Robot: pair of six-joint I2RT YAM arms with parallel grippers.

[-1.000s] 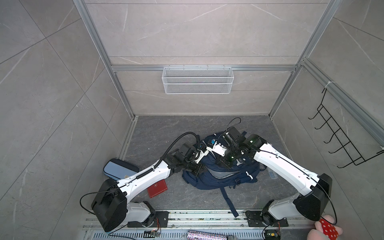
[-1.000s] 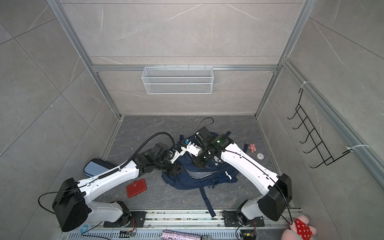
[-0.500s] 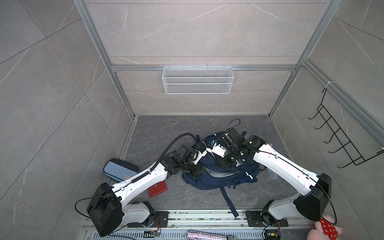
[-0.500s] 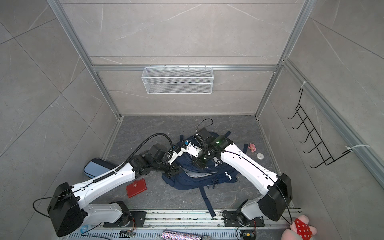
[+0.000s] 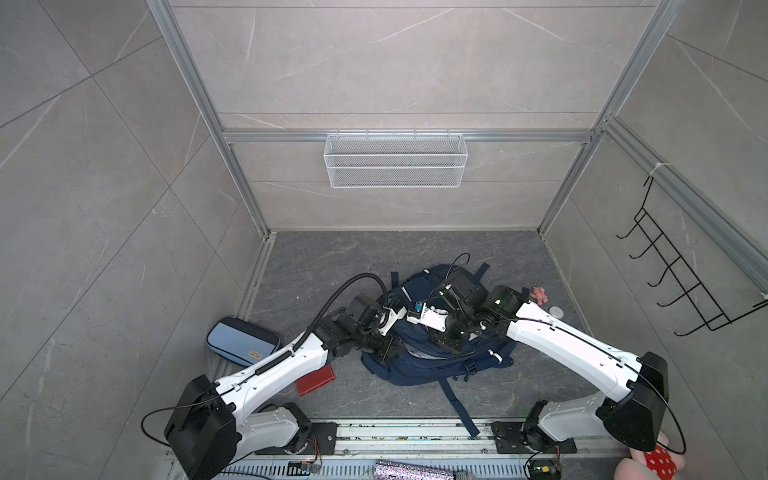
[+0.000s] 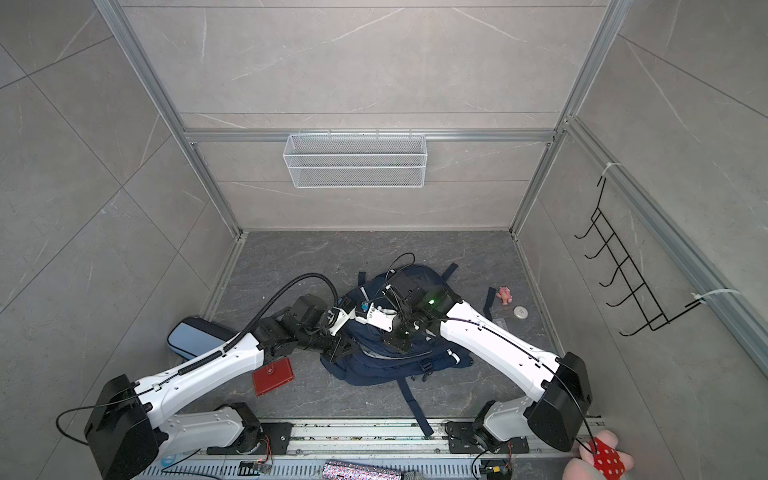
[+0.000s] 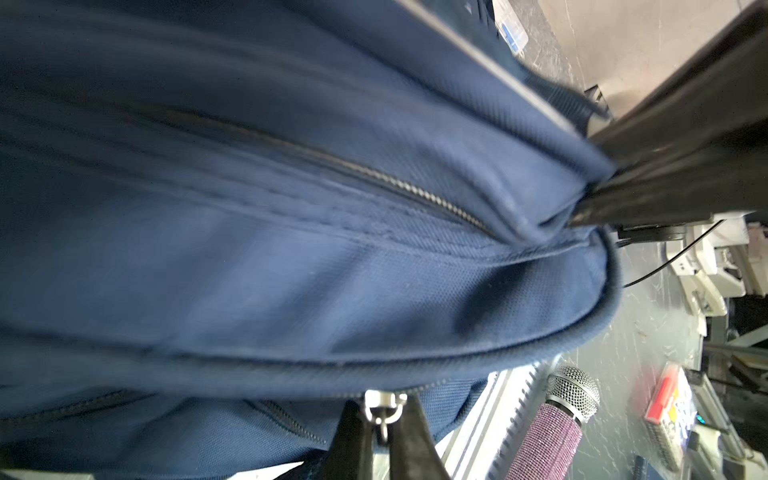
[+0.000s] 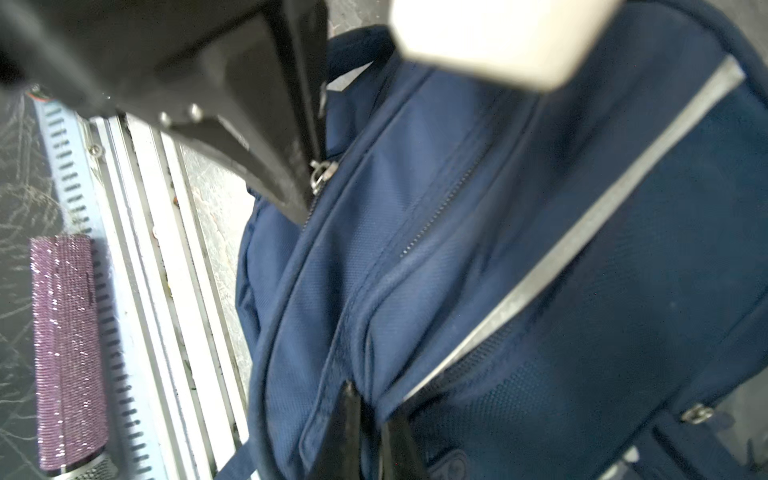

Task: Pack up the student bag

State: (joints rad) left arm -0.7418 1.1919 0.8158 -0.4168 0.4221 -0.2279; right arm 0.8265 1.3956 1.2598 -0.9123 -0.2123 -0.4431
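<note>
The student bag [image 5: 432,368] [image 6: 386,368], a navy backpack with pale stripes, lies on the floor between both arms in both top views. My left gripper [image 5: 384,349] [image 6: 338,351] sits at the bag's left edge. In the left wrist view it [image 7: 380,432] is shut on a metal zip pull [image 7: 382,409] of the bag [image 7: 291,257]. My right gripper [image 5: 446,343] [image 6: 395,343] presses into the bag's top. In the right wrist view it [image 8: 370,415] is shut on a fold of the bag's fabric [image 8: 415,249]; the zip pull [image 8: 320,174] shows there too.
A light-blue pencil case [image 5: 243,341] and a red flat box [image 5: 316,380] lie left of the bag. A pink toy [image 5: 539,294] and a white disc [image 5: 555,311] lie to its right. A glittery microphone [image 7: 552,432] rests by the front rail. A wire basket [image 5: 395,160] hangs on the back wall.
The left arm has swung a little, taking its gripper and the zip pull slightly toward the front left. The right gripper has stayed almost in place on the bag.
</note>
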